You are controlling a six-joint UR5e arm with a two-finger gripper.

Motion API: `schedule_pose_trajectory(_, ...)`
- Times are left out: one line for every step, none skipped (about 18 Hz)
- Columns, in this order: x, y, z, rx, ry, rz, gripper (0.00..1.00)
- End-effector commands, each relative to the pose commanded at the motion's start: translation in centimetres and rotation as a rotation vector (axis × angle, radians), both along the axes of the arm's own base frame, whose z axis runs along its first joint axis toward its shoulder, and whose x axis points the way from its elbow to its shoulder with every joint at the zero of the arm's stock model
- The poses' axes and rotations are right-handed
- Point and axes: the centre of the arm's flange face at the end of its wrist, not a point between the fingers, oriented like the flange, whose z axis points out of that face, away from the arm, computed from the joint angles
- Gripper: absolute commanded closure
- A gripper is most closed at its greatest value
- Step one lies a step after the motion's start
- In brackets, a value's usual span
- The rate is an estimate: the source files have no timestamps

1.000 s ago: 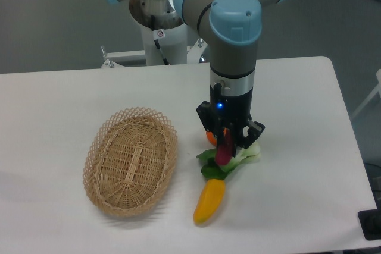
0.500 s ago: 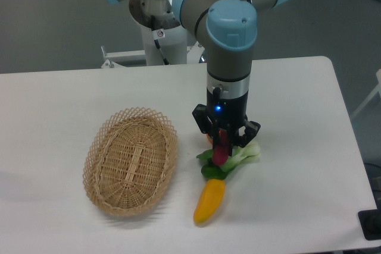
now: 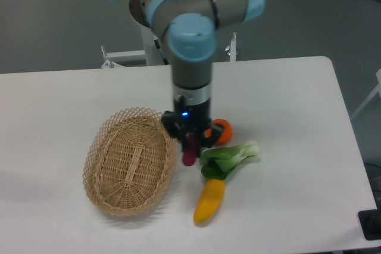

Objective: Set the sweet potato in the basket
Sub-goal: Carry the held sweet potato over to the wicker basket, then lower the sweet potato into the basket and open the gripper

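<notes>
Camera view, fixed, looking down at a white worktop (image 3: 71,93) with one arm over it.

Gripper (image 3: 190,144): pointed down at a slight tilt, jaws clamped on the sweet potato (image 3: 190,150). A blue indicator light shows on the gripper body above the jaws.

Sweet potato: reddish-purple, held upright between the jaws, lower end hanging below them. It sits just beside the right rim of the basket (image 3: 110,197), at or just outside the rim edge; whether it overlaps the rim cannot be told from this angle. Its tip is clear of the worktop.

Basket: oval, light tan wicker with an openwork rim, lying flat on the worktop left of the gripper. Nothing is seen inside it.

Other items, all on the worktop right of and below the gripper:
- Round orange fruit (image 3: 222,130), just beside the gripper on its right, partly hidden by it.
- Leafy green vegetable (image 3: 232,157) with a pale stalk, lying below the orange fruit.
- Yellow pepper (image 3: 209,201), elongated, its upper end touching the dark green leaves, well apart from the basket.
</notes>
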Motion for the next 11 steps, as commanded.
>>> schedule_pose_trajectory(1.4,0.9,-0.5,-0.007,0.016,0.001,0.67)
schedule_pose_trajectory(2.7,1.7,-1.5,-0.016,0.022,-0.003,0.67)
schedule_pose_trajectory(3.7,2.4,-2.7,-0.031,0.021,-0.013,0.67)
schedule_pose_trajectory(4.4,3.0,-3.7,-0.047,0.019,-0.018,0.67)
schedule_pose_trajectory(5.1,3.5,-4.4,-0.056,0.015,-0.026,0.67)
schedule_pose_trajectory(5.6,3.8,-4.6,-0.058,0.012,-0.032,0.67)
schedule_pose_trajectory(7.0,4.4,-5.7,-0.072,0.005,-0.060,0.67)
schedule_pose_trajectory(7.5,4.5,-6.1,-0.077,0.003,-0.070,0.67)
schedule_pose_trajectory(7.8,4.5,-6.5,-0.084,0.000,-0.079,0.67)
schedule_pose_trajectory(8.3,4.7,-7.1,-0.095,-0.006,-0.091,0.67)
schedule_pose_trajectory(8.6,4.9,-7.8,-0.104,-0.008,-0.102,0.66)
